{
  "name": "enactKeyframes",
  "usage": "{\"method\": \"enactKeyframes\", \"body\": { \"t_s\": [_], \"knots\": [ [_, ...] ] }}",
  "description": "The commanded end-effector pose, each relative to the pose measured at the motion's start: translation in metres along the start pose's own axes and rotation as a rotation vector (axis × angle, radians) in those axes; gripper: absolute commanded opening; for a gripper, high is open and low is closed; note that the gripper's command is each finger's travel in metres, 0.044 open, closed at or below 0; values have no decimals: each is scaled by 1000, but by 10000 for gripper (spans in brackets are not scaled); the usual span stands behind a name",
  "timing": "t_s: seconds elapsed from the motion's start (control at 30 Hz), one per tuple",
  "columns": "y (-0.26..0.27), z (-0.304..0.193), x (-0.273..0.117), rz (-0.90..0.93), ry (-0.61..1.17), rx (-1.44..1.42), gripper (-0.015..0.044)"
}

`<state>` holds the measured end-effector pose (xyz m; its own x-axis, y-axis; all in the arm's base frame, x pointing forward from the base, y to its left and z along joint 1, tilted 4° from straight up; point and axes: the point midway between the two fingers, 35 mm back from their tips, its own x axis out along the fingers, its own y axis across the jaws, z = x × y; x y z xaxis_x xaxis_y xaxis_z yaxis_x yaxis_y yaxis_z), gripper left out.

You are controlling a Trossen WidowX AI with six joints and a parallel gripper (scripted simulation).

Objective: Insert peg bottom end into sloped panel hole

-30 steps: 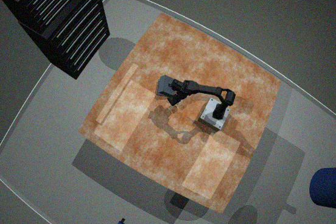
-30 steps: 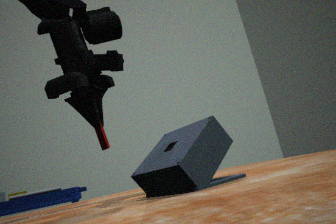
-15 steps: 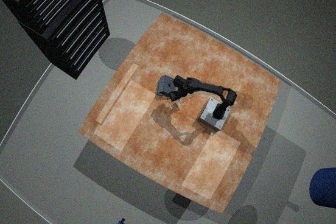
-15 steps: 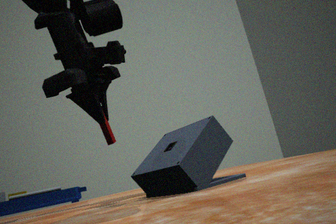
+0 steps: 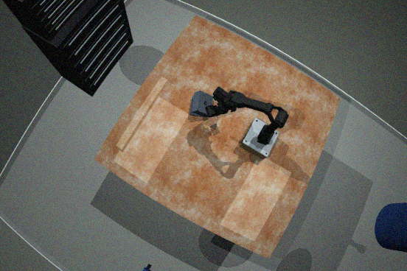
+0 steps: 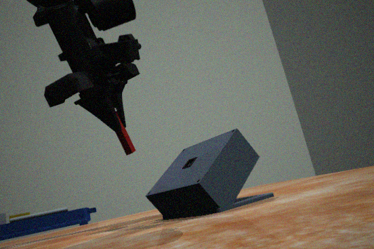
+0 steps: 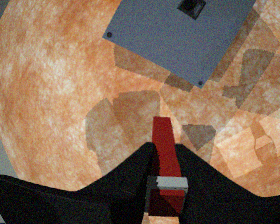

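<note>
1 red peg [image 6: 125, 137] clamped in the jaws; 1 panel [image 6: 190, 172], 1 hole [image 6: 189, 162].

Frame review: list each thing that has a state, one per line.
Gripper: shut on the peg, in the air.
Peg: red, held tilted, lower end free, not in the hole.
Hole: square, nothing in it.
Panel: sloped, resting on the table.
</note>
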<state>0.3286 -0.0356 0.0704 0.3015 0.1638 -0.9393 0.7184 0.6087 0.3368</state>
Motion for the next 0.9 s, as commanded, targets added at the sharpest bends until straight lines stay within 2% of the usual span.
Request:
{"method": "enactKeyframes", "body": {
  "t_s": [0.0, 0.87],
  "knots": [
    [-2, 3, -2, 15, -6, 31, 0],
    [-22, 32, -17, 97, -75, 224, 0]
  ]
}}
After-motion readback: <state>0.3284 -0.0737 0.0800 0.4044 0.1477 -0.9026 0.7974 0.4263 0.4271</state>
